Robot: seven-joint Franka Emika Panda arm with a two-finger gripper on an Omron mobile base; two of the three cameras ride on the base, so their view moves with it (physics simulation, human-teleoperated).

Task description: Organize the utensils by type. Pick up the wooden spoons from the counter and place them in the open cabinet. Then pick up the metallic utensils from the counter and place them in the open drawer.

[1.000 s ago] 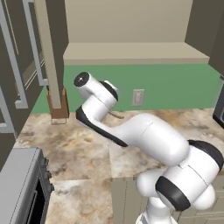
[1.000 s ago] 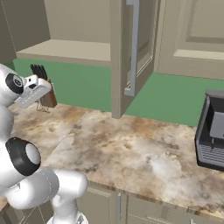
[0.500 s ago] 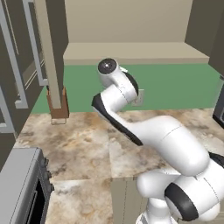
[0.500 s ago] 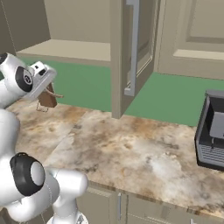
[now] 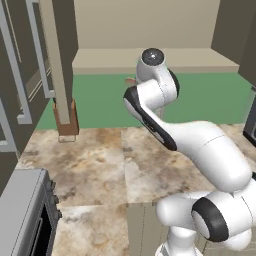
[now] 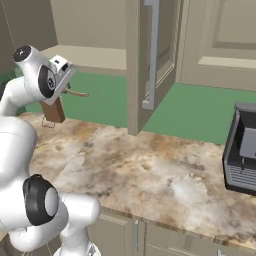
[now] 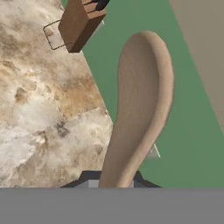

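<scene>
My gripper point(image 6: 66, 86) is shut on a wooden spoon point(image 6: 78, 93), held in the air above the left part of the counter point(image 6: 150, 165), in front of the green wall. In the hand view the tan wooden spoon point(image 7: 141, 105) rises from between the fingers of the gripper point(image 7: 116, 181), bowl forward, over the counter point(image 7: 39, 100). In the left base view a bit of the spoon point(image 5: 130, 80) pokes out left of the hand. To its right in the right base view stands the open door of the cabinet point(image 6: 150, 60). The metallic utensils and the drawer are out of view.
A brown knife block point(image 6: 52, 111) stands against the wall at the counter's left, just below the hand. A tan wall shelf point(image 6: 92, 56) runs behind it. A dark grey appliance point(image 6: 243, 150) sits at the right end, and a grey appliance point(image 5: 20, 210) lies low on the left.
The arm has swung right and upward with the wooden spoon, from over the knife block towards the middle of the green wall. The grip has stayed shut.
</scene>
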